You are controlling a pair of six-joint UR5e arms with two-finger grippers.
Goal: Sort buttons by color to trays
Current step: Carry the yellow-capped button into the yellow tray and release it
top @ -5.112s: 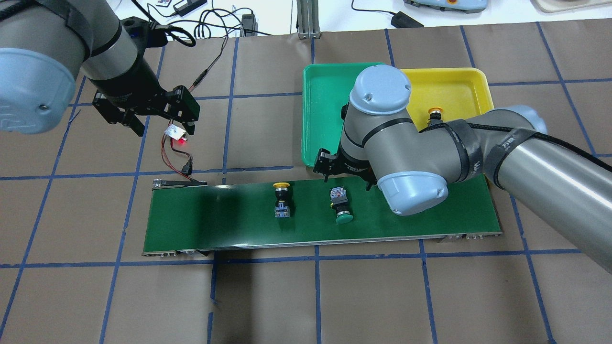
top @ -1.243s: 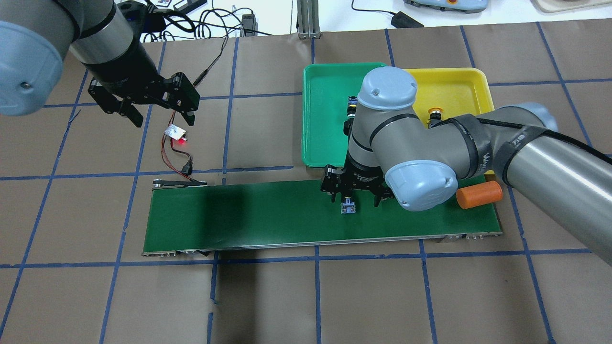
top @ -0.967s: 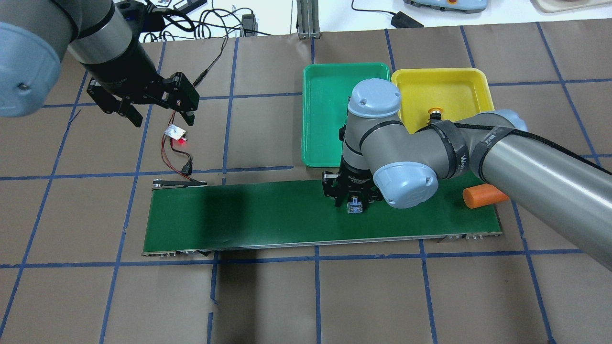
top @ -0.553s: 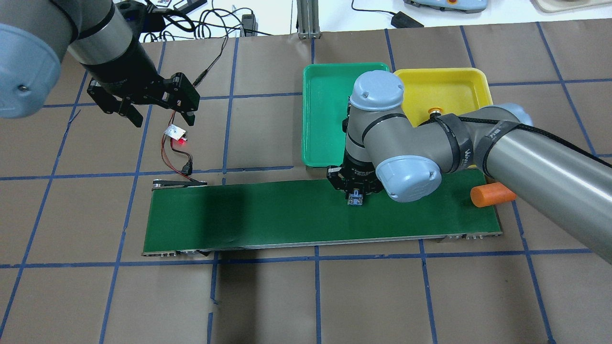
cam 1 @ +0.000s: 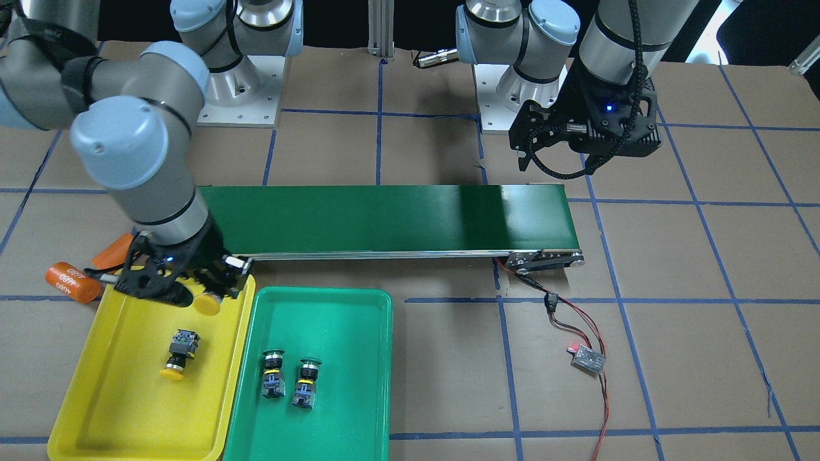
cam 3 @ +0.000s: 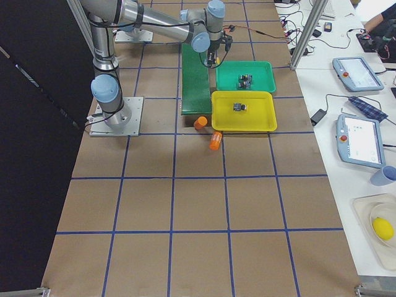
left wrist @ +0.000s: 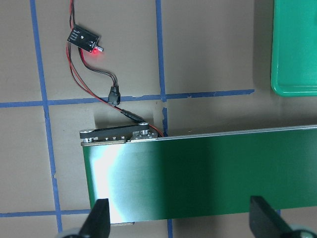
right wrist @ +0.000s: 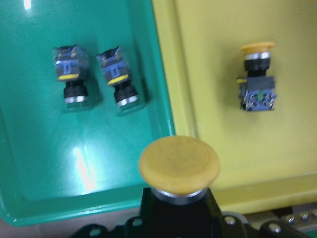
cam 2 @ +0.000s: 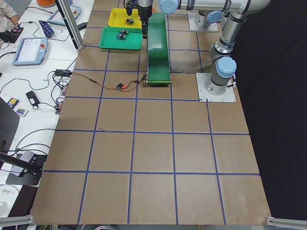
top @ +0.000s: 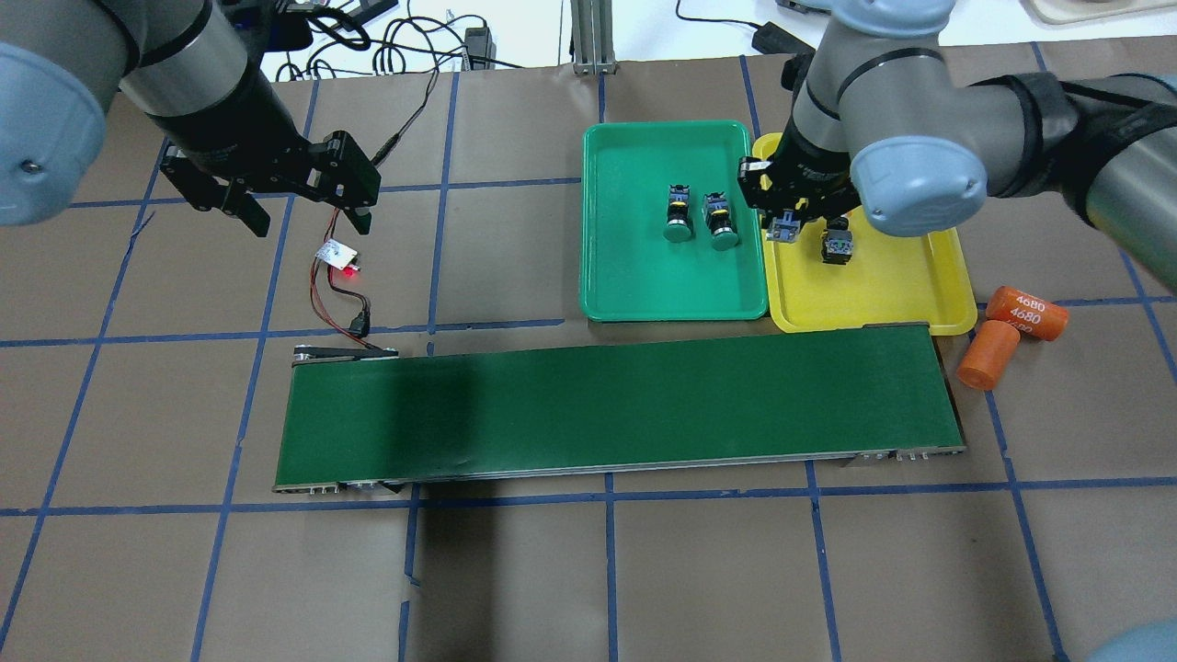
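My right gripper (top: 786, 226) is shut on a yellow-capped button (cam 1: 207, 302), held over the yellow tray (top: 883, 299) at its edge beside the green tray (top: 625, 285). In the right wrist view the held yellow cap (right wrist: 179, 164) fills the lower middle. Another yellow button (top: 835, 246) lies on its side in the yellow tray. Two green-capped buttons (top: 678, 215) (top: 721, 221) lie side by side in the green tray. My left gripper (top: 308, 221) hangs open with nothing in it over the table at the far left, away from both trays.
The long dark-green conveyor belt (top: 616, 405) lies in front of the trays with nothing on it. Two orange cylinders marked 4680 (top: 1028, 312) (top: 987, 355) rest on the table off the belt's right end. A small circuit board (top: 337, 255) with red wires lies below my left gripper.
My right gripper has lifted the yellow button off the belt and carried it back to the yellow tray. The orange cylinder left the belt's right end. The left arm barely moved.
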